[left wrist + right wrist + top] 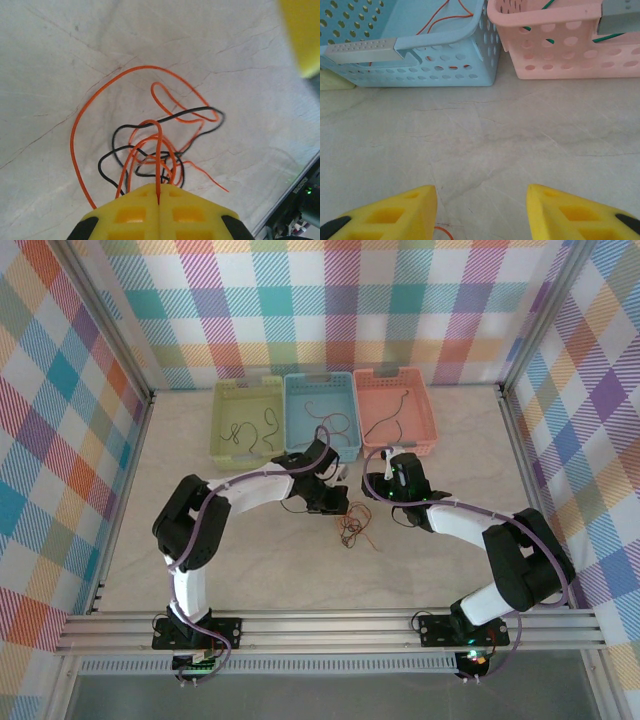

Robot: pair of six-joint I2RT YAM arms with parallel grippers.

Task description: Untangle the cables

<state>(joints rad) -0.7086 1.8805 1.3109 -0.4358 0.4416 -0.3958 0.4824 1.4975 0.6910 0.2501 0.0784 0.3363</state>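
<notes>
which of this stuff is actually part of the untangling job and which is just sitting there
Job:
- knot of thin orange and black wires on the table
- left gripper, shut on an orange strand
- right gripper, open, holding nothing

Sitting there:
- yellow-green plastic basket
- blue plastic basket
- pink plastic basket

Each basket holds loose wires.

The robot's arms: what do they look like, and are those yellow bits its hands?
The left arm and right arm have white links between chunky black joints, with a thick purple cable running along each. Yes, the left hand and right hand each end in two yellow wedge-shaped fingers with recessed pockets and black patches.
</notes>
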